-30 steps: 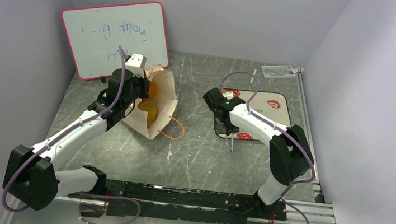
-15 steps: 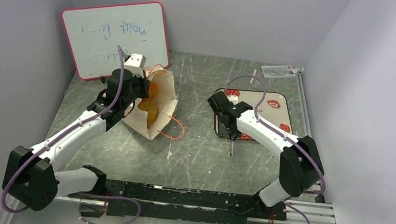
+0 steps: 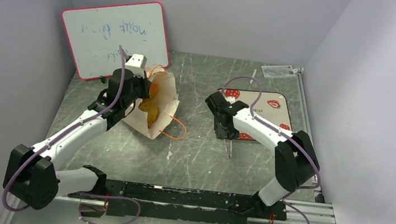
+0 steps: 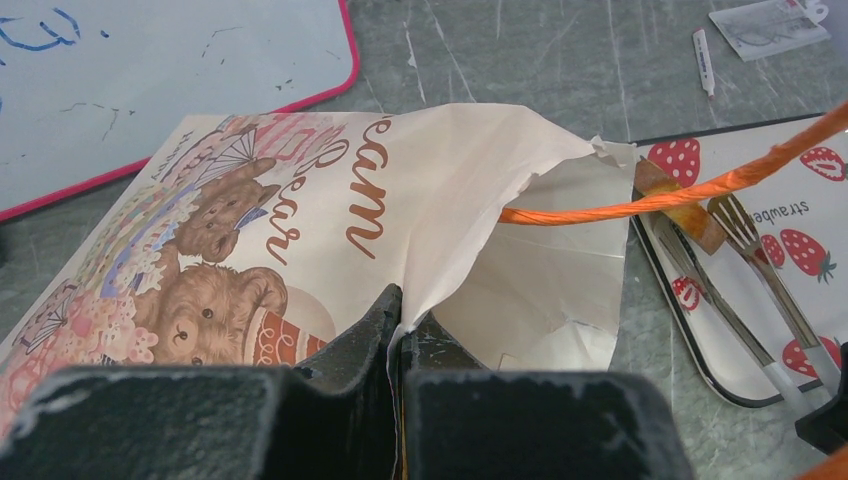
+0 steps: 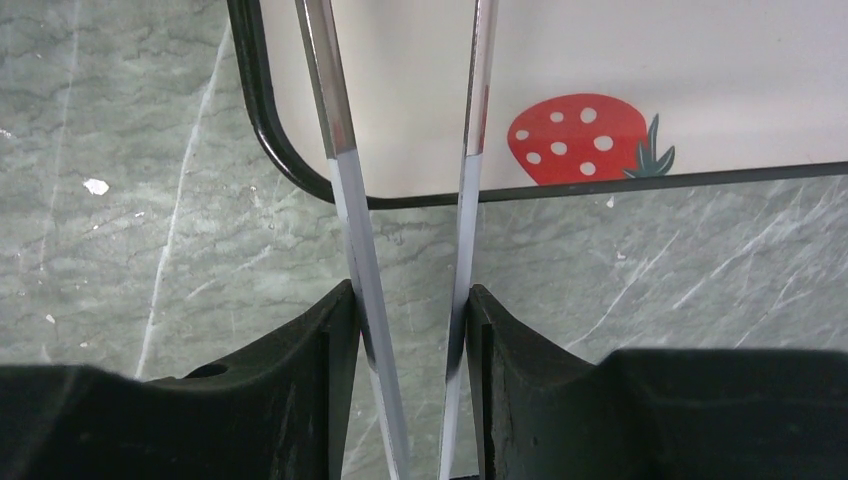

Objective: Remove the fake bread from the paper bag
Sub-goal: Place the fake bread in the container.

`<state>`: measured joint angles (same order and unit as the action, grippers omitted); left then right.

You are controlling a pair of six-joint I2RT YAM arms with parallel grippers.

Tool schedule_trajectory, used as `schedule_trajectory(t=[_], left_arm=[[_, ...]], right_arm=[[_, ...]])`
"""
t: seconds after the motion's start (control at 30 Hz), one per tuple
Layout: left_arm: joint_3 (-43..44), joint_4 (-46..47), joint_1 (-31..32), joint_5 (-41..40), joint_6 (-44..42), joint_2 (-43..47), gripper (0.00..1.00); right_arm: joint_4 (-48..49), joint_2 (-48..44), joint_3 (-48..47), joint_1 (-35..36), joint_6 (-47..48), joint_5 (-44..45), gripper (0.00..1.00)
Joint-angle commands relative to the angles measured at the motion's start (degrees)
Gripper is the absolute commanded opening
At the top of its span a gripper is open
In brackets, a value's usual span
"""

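The paper bag (image 3: 160, 120) lies on its side left of centre with its mouth open; the bear print shows in the left wrist view (image 4: 230, 250). Orange bread pieces (image 3: 150, 105) show inside it. My left gripper (image 3: 138, 84) (image 4: 403, 325) is shut on the bag's mouth edge and holds it up. My right gripper (image 3: 227, 131) (image 5: 410, 300) is shut on metal tongs (image 5: 338, 140). The tongs' forked tips (image 4: 740, 225) lie on the strawberry tray (image 3: 273, 98) beside a brown bread chunk (image 4: 690, 212). I cannot tell whether the tips squeeze it.
The pink-framed whiteboard (image 3: 117, 38) leans at the back left, close behind the bag. The bag's orange cord handle (image 4: 650, 195) stretches across toward the tray. A marker (image 3: 253, 76) and a small packet (image 3: 279, 71) lie at the back right. Walls enclose the table on three sides.
My right arm has shifted its elbow, and the tongs have moved slightly toward the near edge. My left gripper and the bag have not moved.
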<state>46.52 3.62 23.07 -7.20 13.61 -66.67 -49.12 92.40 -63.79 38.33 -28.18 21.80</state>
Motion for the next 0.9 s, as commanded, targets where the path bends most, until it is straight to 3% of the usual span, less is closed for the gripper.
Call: schedule_trajectory(t=[0.0, 0.1, 0.23, 0.63, 0.87], left_arm=[[2.8, 0.7, -0.3, 1.5, 0.9, 0.4, 0.07], [2.5, 0.4, -0.3, 1.4, 0.7, 1.2, 0.07], [2.6, -0.1, -0.3, 1.6, 0.8, 1.1, 0.07], [3.5, -1.3, -0.4, 2.2, 1.1, 1.1, 0.07], [4.4, -1.3, -0.3, 2.8, 1.1, 0.3, 0.07]], right_arm=[[-0.5, -2.1, -0.3, 0.4, -0.4, -0.9, 0.43], [1.0, -6.1, 2.4, 0.5, -1.5, -2.5, 0.43], [-1.6, -2.9, -0.4, 0.5, -1.1, -1.3, 0.43], [-4.5, -9.5, 1.7, 0.4, -4.2, -3.1, 0.43], [-1.5, -4.8, 0.1, -3.0, -1.2, -0.9, 0.41]])
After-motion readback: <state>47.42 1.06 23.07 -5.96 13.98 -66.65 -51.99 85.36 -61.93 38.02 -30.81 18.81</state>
